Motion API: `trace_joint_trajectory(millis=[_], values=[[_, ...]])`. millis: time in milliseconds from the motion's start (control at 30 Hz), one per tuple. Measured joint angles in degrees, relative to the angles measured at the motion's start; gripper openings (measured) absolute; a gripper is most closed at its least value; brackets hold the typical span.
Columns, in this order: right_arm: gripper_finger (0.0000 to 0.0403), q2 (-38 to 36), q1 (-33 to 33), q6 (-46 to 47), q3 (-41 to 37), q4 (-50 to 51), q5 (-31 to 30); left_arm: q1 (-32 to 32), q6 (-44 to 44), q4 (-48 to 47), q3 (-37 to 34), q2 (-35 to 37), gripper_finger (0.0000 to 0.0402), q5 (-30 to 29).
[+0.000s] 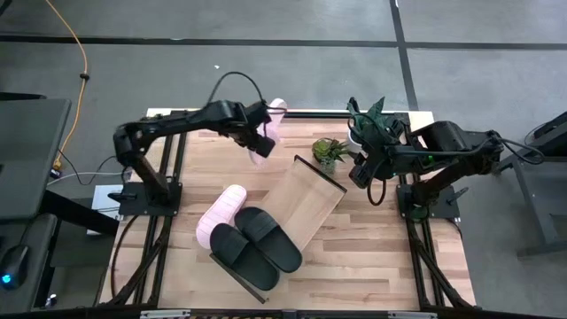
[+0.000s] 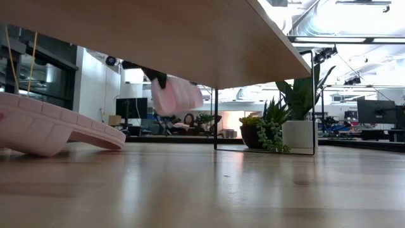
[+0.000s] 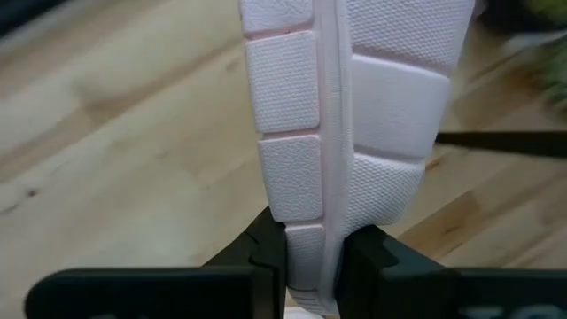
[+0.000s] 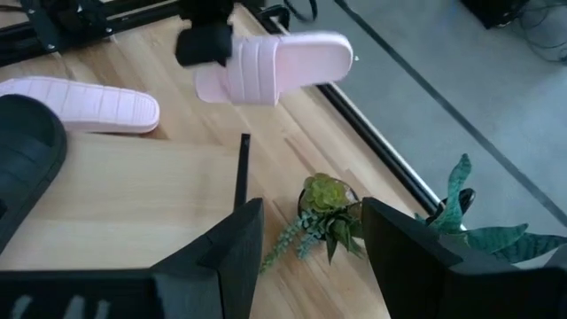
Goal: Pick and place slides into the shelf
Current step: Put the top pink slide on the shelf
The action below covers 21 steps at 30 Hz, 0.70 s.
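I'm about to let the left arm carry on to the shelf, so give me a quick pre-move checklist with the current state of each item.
1. Left hand clamped on the pink slide: ok.
2. Slide lifted off the table: ok.
3. Free room on the shelf beside the two black slides: ok.
4. Right hand open, waiting near the plants, off the shelf: ok.
5. Other pink slide fully on the shelf: cannot tell.

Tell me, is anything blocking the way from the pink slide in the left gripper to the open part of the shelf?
Nothing visible. The left gripper holds the pink slide in the air; the shelf board's far end lies bare.
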<state>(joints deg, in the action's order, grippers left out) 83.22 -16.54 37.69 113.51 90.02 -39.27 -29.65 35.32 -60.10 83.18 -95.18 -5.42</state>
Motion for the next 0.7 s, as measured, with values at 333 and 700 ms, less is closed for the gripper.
trace_joint_trajectory(millis=[333,700], values=[[0.0184,0.0,0.5,0.5,0.0,-4.2,-1.4,2.5,6.2,6.2,0.0,15.0,0.0051,0.8],[0.0184,-7.6,0.5,0.6,-20.8,-23.3,0.7,13.0,11.5,23.4,0.1,21.0,0.0051,-2.5]])
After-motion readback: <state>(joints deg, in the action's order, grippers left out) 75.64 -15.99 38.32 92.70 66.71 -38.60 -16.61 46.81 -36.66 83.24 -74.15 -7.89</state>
